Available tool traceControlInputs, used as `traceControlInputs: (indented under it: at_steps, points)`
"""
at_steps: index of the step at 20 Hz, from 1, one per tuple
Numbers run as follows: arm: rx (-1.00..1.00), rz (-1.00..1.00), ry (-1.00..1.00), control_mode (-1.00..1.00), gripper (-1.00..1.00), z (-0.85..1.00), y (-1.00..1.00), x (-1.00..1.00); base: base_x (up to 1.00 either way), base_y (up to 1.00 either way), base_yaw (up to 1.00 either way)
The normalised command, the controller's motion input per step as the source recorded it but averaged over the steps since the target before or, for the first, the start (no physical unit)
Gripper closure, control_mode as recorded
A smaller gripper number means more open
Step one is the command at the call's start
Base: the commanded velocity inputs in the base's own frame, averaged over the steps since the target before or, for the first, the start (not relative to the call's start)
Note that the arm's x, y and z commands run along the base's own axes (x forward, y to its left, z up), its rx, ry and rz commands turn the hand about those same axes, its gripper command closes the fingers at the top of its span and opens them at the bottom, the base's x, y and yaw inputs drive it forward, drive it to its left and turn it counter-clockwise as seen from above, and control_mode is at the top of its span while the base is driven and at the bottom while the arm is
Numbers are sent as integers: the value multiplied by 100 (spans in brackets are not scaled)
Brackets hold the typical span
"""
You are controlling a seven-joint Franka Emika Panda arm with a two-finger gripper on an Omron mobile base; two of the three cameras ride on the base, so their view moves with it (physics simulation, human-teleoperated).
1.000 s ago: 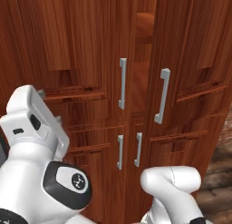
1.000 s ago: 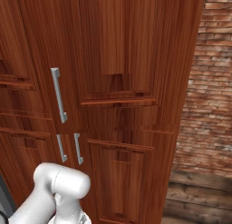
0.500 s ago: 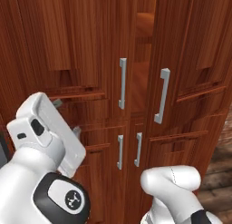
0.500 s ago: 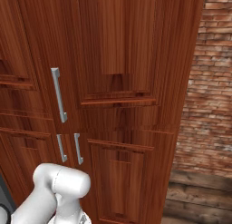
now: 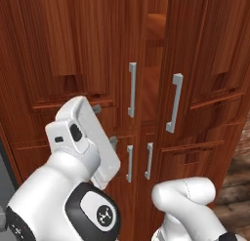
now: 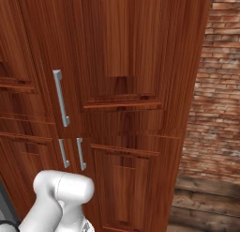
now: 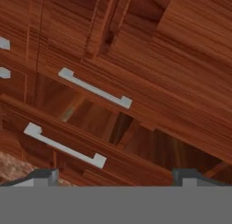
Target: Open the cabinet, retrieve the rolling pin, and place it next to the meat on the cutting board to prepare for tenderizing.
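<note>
Since the last frame, hand has climbed toward centre-left of my left base view; base parked. Gripper jaws spread wide, holding nothing. Cabinet fills frame, right door ajar, gap at upper centre. Long handles untouched.

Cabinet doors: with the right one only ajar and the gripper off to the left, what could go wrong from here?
1. The open gripper sits left of the long handles; a reach from here may strike the left door's panel instead.
2. The right door stands ajar only by a narrow gap; the hand likely won't fit before it swings wider.
3. The short handles lie just below; grabbing one opens the wrong door.
</note>
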Motion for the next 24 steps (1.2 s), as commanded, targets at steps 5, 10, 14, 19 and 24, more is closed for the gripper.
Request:
traceControlInputs:
  at_steps: [5,10,14,19,24]
  points:
    - [3,-15,-2,-100,-100,0,-58,22,0,0,0]
    - [0,-19,-5,-100,-100,0,-49,31,0,0,0]
    - [0,-22,-4,-100,-100,0,-39,42,0,0,0]
    - [0,-21,-5,-100,-100,-1,-26,49,0,0,0]
    - [0,-9,-6,-100,-100,-1,-23,8,0,0,0]
